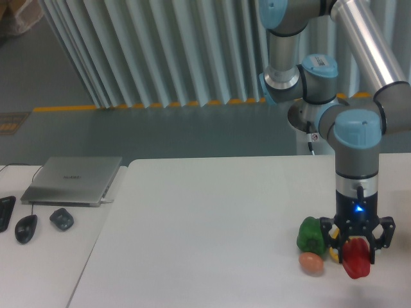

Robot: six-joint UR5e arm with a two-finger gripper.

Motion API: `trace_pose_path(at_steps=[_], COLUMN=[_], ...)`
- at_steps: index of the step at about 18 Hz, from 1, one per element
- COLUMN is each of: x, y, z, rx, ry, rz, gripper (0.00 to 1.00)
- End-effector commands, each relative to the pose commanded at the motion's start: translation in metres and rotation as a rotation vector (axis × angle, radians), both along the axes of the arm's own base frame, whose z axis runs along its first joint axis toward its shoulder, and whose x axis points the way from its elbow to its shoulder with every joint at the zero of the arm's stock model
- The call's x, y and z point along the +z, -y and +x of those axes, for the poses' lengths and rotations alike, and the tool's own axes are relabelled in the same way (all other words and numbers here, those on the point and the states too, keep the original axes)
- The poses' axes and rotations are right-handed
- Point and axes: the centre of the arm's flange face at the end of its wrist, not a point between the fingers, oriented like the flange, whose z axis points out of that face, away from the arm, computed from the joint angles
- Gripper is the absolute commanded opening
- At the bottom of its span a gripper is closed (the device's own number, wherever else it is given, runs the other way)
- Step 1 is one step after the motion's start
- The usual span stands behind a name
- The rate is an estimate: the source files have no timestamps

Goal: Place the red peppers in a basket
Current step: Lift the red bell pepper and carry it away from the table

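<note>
In the fixed camera view, the red pepper (356, 260) is seen clamped between the jaws of the gripper (357, 242), raised well above the white desk (212, 224) near its right front corner. Crowded close on its left are a green pepper (311, 235), a yellow pepper (334, 252) mostly hidden, and an orange-brown ball (311, 263). A laptop (74, 180) and mouse (26, 228) are set well apart at left.

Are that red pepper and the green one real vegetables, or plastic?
Hard to be sure. The red pepper, held in the gripper, looks smooth and evenly coloured with a slight sheen, which suggests moulded plastic. The green pepper on the table is equally uniform and unblemished, so probably plastic too.
</note>
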Motion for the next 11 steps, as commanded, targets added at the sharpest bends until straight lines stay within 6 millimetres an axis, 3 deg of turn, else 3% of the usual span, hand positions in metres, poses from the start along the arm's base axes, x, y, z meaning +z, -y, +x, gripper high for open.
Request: trace_pose_path(at_steps=[6,11], x=[0.014,0.038], y=[0.019,0.053], z=[0.016,-0.006], rx=[-0.306,-0.710], ry=[0.019,-0.158], rz=[-0.124,-0.320], gripper=[0.57,0.57])
